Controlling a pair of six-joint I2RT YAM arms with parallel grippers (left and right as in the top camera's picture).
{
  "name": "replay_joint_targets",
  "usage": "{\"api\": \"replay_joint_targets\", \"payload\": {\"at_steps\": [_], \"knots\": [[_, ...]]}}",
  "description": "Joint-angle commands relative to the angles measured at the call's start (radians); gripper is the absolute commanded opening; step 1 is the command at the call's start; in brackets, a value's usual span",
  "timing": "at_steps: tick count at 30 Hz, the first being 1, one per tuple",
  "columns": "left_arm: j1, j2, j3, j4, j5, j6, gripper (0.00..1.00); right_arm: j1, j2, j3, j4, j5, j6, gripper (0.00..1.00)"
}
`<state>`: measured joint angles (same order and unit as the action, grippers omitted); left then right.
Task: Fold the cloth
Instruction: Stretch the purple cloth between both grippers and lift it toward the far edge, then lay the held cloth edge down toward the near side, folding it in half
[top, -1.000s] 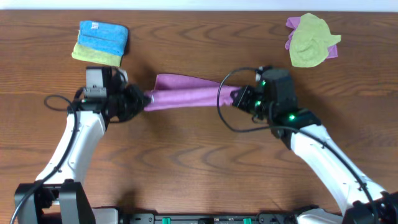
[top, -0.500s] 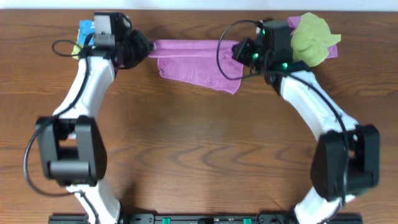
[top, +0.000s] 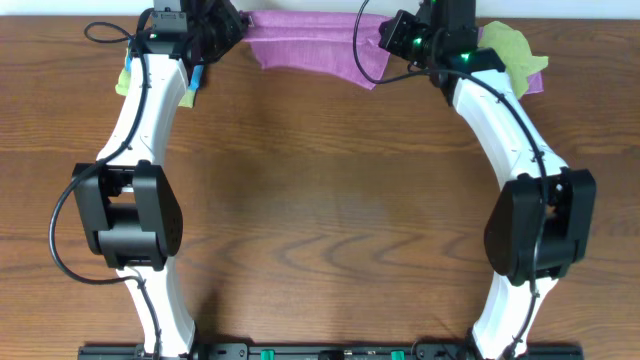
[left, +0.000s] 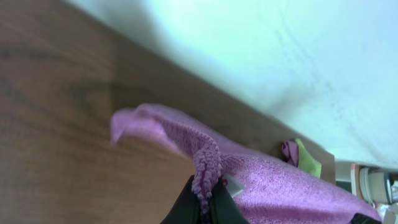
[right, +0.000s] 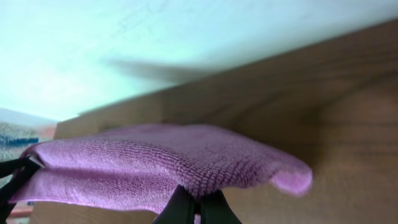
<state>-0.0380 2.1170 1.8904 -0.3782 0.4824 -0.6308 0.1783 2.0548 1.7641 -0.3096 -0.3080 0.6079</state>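
Observation:
The purple cloth (top: 305, 48) hangs stretched between my two grippers at the far edge of the table. My left gripper (top: 232, 30) is shut on its left end; in the left wrist view the black fingers (left: 205, 202) pinch a fold of the purple cloth (left: 280, 186). My right gripper (top: 385, 42) is shut on its right end; in the right wrist view the fingers (right: 198, 208) pinch the folded cloth (right: 155, 162) from below. A loose corner droops near the right gripper.
A blue and yellow folded cloth (top: 192, 82) lies partly hidden behind my left arm at the far left. A green cloth on a purple one (top: 515, 55) lies at the far right. The table's far edge and a pale wall lie just beyond the grippers.
Both grippers have carried the purple cloth from mid-table to the far edge, keeping it stretched between them. The arms are now extended far back.

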Motion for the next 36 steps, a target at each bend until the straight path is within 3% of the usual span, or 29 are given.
{"api": "replay_joint_targets", "payload": {"at_steps": [1, 22, 28, 36], "knots": [[0.031, 0.006, 0.039, -0.071, -0.077, 0.019, 0.06, -0.053, -0.007, 0.042, -0.059, 0.072, -0.066, 0.01], [0.031, -0.059, 0.04, -0.57, -0.038, 0.309, 0.06, -0.039, -0.075, 0.044, -0.427, -0.024, -0.241, 0.01], [0.032, -0.075, 0.04, -0.712, -0.048, 0.401, 0.06, 0.048, -0.078, 0.043, -0.536, -0.04, -0.27, 0.01], [0.033, -0.075, 0.037, -0.847, -0.052, 0.435, 0.06, 0.177, -0.078, 0.043, -0.645, -0.032, -0.272, 0.01]]}}
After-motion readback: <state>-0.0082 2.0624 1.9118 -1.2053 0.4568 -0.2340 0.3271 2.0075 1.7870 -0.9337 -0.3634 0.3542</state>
